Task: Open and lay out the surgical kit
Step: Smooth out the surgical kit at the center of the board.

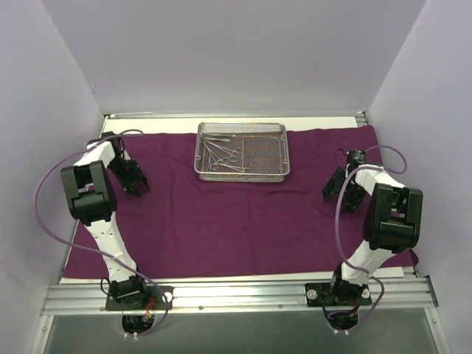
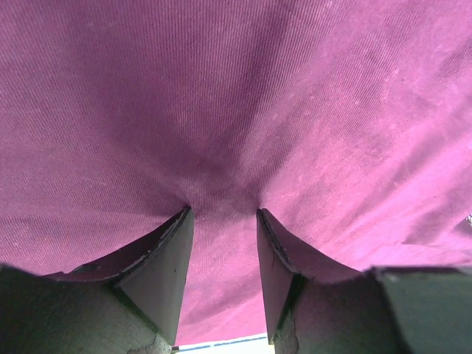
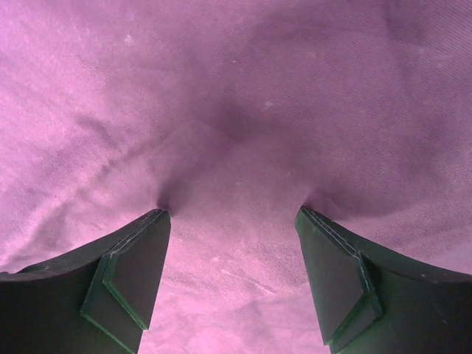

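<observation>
A: Where are the kit items?

B: The cloth wrap (image 1: pixel 221 228) lies spread over the tabletop (image 1: pixel 324 122). The mesh tray (image 1: pixel 284 151) stands on its far centre, with the clamps (image 1: pixel 225 155) lying inside.

A: Pincer status?

B: The left pincer (image 1: pixel 139 186) is spread, fingertips (image 2: pixel 173 243) down on the wrap's left part. The right pincer (image 1: pixel 341 198) is spread wider, on the right part. The wrap seems to dimple at the tips, so contact is probable. The tray lies between them, well apart from each.

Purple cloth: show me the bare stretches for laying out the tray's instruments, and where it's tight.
Widest free patch: the cloth between the tray and the cloth's near edge, flanked by the left gripper and right gripper. Smaller strips lie either side of the tray. Crowded: the tray's left half, where the instruments pile.
</observation>
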